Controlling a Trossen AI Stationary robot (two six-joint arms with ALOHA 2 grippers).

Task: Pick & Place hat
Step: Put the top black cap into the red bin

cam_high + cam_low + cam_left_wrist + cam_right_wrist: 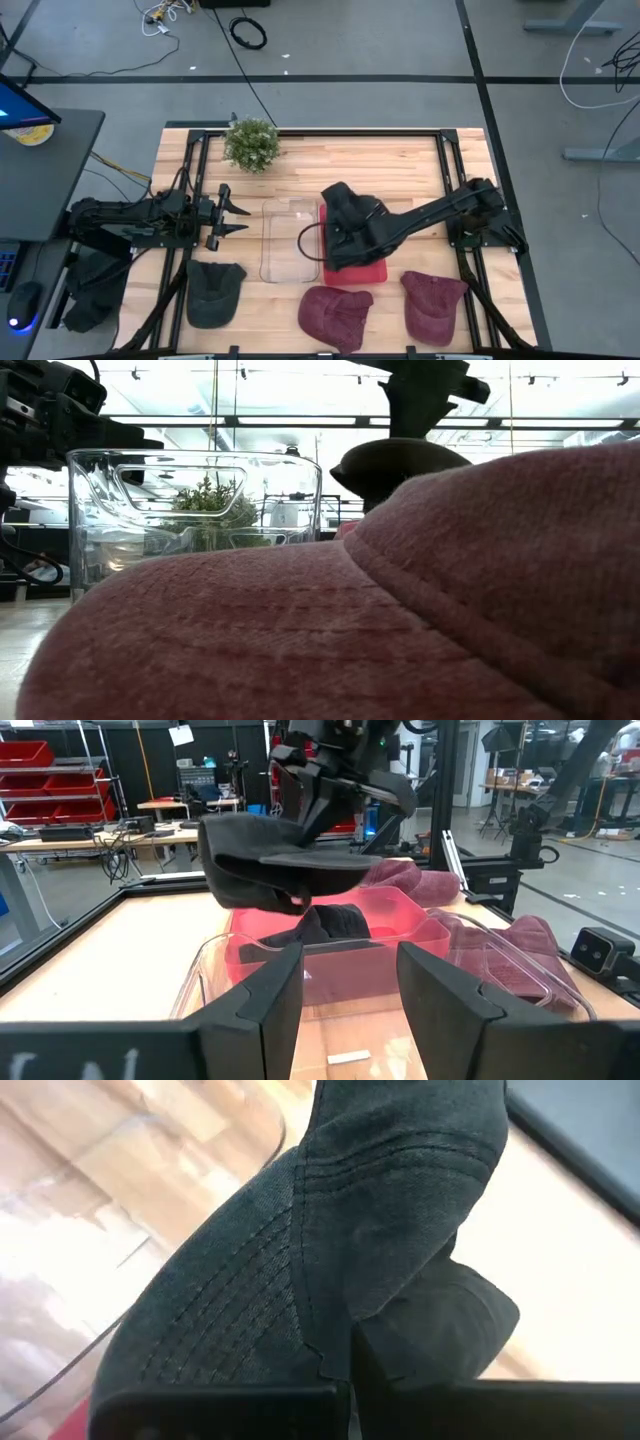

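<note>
My right gripper [340, 235] is shut on a dark grey hat [280, 870], which hangs over the red bin [410, 915]. Dark cloth [335, 925] lies in that bin under it; I cannot tell whether this is part of the held hat. In the right wrist view the hat [300, 1260] fills the picture. A second dark hat [215, 292] and two maroon hats [335, 315] [432, 305] lie flat on the table's near side. My left gripper [232, 215] waits open at the table's left, level, pointing at the clear bin [290, 240]. My right gripper pinches the dark hat between its two fingers, where the stitched brim meets the crown [335, 1345]. The fingers [315, 815] slant down from above. The brim [250, 860] sticks out about level toward the clear bin, off the table.
The clear bin [350, 1010] stands just left of the red bin [365, 272], mid-table. A potted plant [250, 145] stands at the far left. One maroon hat [400, 620] fills the low view's foreground. Bare wood lies on the table's far side.
</note>
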